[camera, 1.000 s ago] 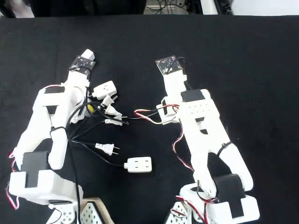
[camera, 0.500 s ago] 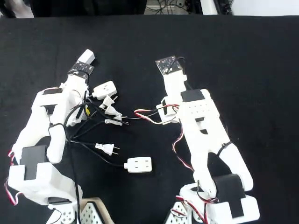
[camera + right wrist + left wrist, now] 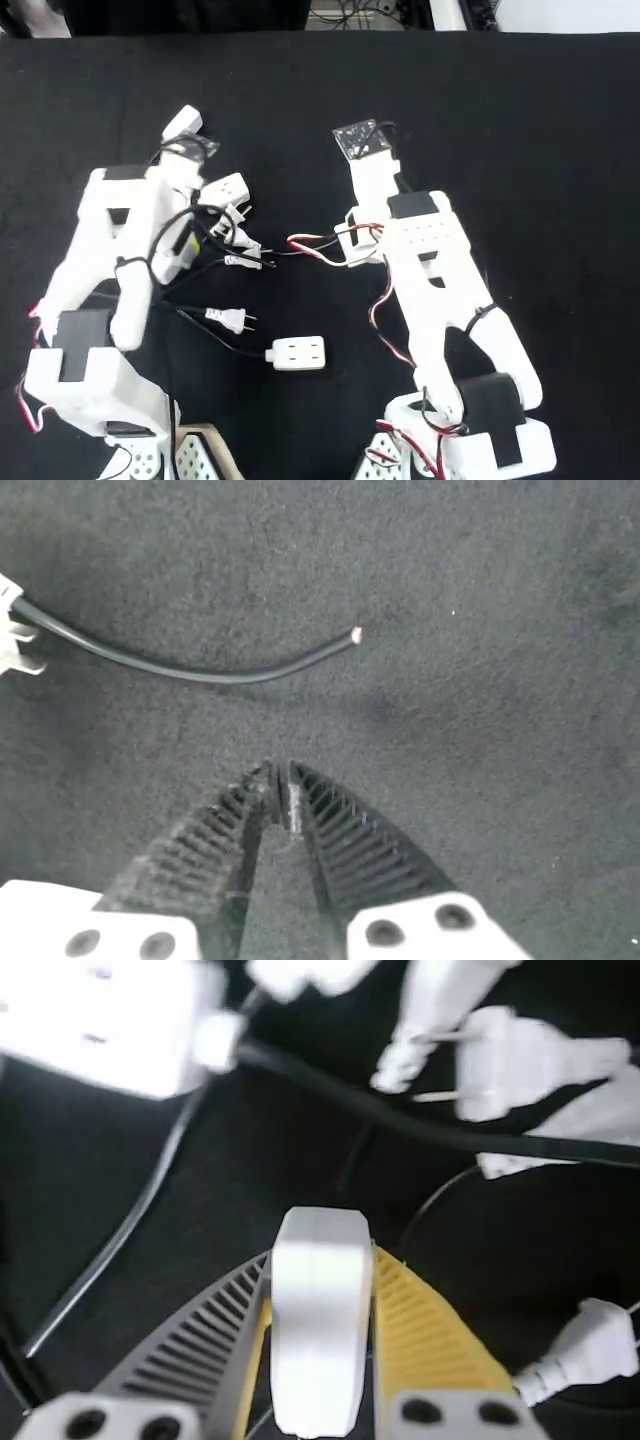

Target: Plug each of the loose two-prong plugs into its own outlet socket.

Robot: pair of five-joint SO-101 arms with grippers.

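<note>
Left gripper clamps a white plug; I'd square it to the outlet block ahead before pushing, while the right gripper sits pinched closed, empty

White outlet socket lies at 12 o'clock of the plug cluster, second socket at 6 o'clock. The lone plug lies between, prongs toward 3 o'clock. The left gripper clamps a white block.

White plugs, black cords, black table

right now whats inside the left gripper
A white block, likely a plug body, sits clamped in the left gripper. Its other end is covered by the gripper, so prongs cannot be told.
</note>
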